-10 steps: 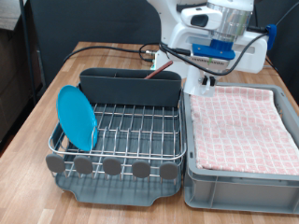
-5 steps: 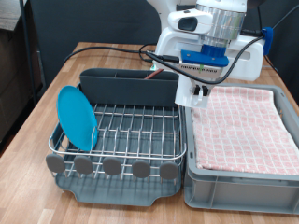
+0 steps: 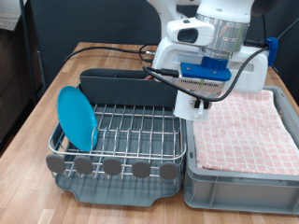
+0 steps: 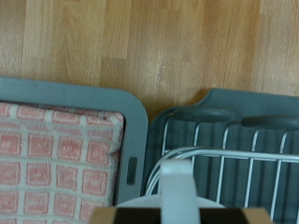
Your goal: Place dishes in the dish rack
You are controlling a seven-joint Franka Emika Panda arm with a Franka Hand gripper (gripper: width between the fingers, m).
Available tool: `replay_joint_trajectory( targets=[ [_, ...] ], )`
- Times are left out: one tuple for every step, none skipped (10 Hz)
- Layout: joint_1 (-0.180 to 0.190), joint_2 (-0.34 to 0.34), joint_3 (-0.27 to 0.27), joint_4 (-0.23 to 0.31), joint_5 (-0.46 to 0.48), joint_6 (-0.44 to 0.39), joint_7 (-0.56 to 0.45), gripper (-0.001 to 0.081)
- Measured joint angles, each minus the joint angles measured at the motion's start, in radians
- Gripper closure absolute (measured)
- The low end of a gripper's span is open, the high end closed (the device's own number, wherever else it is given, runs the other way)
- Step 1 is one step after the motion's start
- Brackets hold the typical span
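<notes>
Cup [image 3: 194, 112]: small white cylinder, hanging under the gripper [image 3: 197, 103] over the seam between the dish rack [image 3: 117, 149] and the grey bin [image 3: 234, 182], about mid-counter, nearer the exterior view's right edge than the left. Claw clenched on the cup's handle, as far as can be read: fingertips mostly hidden by the hand in the exterior view and cropped in the wrist view. Handling, est.: light, rigid, smooth-glazed, so slippery and prob. chips if dropped on wire. Best hold is a pinch across the handle, one finger each side, w/ the body hanging straight; a grip round the full dia. looks too wide for these fingers. Plate [image 3: 77, 118]: bright blue, already on edge in the rack slots at the end nearest the counter's left edge (exterior view). Caddy [image 3: 126, 86] runs along the rack's far side. View diffs: exterior view gives plate, whole rack and pink checked cloth [image 3: 243, 126]; wrist view has none of the plate, but shows the cup rim [image 4: 173, 173] directly over the bin rim [image 4: 135, 131] / rack wires [image 4: 234, 159] boundary, w/ bare wood counter [image 4: 149, 42] beyond.
</notes>
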Motion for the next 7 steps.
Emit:
replay_joint_trajectory(
  targets=[
    [0.000, 0.016, -0.001, 0.016, 0.004, 0.001, 0.000, 0.0735],
    [0.000, 0.030, -0.003, 0.033, 0.009, 0.001, 0.000, 0.0735],
    [0.000, 0.030, -0.003, 0.032, 0.008, -0.001, 0.000, 0.0735],
    [0.000, 0.031, -0.003, 0.027, 0.007, 0.022, 0.000, 0.0735],
    [0.000, 0.035, -0.003, 0.020, 0.004, 0.055, 0.000, 0.0735],
    [0.000, 0.043, -0.004, 0.017, 0.003, 0.082, 0.001, 0.0735],
    [0.000, 0.053, -0.006, 0.017, 0.003, 0.102, 0.001, 0.0735]
  ],
)
